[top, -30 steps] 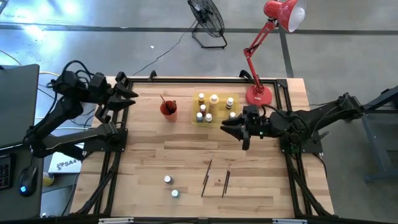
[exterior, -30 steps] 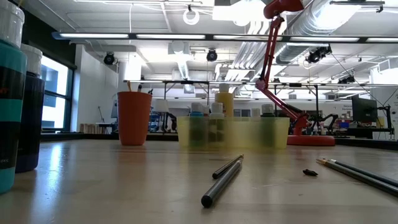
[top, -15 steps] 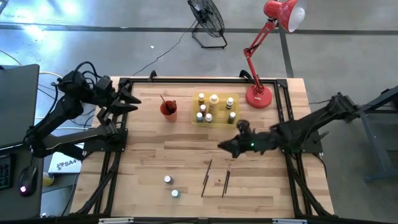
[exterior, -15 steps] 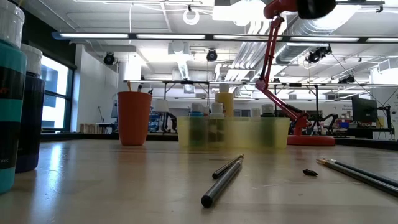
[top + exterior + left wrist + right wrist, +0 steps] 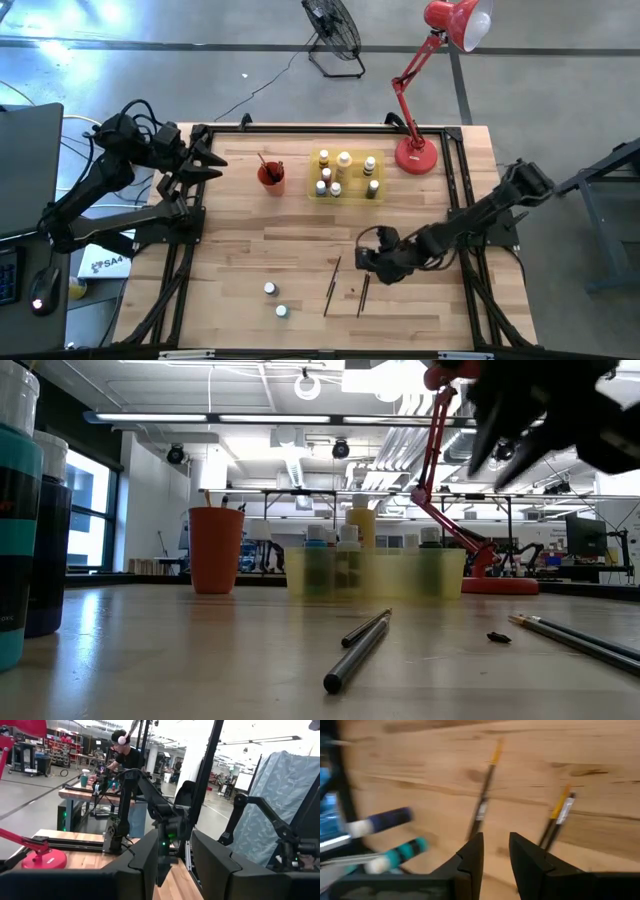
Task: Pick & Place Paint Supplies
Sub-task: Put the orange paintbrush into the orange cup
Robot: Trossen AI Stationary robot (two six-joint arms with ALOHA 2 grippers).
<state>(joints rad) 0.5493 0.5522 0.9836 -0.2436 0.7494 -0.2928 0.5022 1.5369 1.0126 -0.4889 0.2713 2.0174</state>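
right gripper [image 5: 364, 260] parted, empty, over thin dark brushes [image 5: 332, 285] on pale wood table [image 5: 240, 250]. left gripper [image 5: 212, 160] parted, empty, at 10 o'clock.

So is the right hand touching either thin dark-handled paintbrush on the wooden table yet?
Apart. The right wrist view shows the right hand empty, both paintbrushes lying beyond it.

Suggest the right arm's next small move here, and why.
Probably lower the right gripper onto the nearer paintbrush and close on it. It hovers with jaws slightly apart just above the two brushes lying loose on the table, holding nothing, while the red cup already holds brushes. The left gripper waits at the table's far-left edge.
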